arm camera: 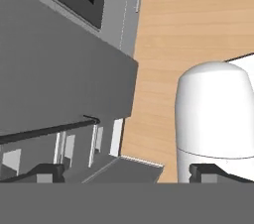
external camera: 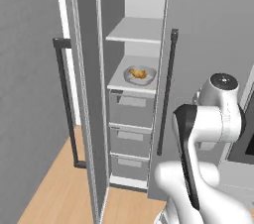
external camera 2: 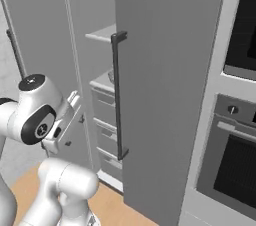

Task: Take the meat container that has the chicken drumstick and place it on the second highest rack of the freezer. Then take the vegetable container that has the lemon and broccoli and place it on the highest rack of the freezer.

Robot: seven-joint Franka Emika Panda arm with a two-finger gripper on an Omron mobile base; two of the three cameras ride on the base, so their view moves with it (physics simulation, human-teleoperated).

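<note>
Gripper (arm camera: 121, 172) spread wide (empty); meat container (external camera: 139, 75) on freezer rack (external camera: 121, 83).

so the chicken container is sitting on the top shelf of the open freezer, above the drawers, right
Not quite. In the left base view the chicken container sits on the second shelf down, directly above the drawers; the top shelf is above it. The freezer is open.
</note>
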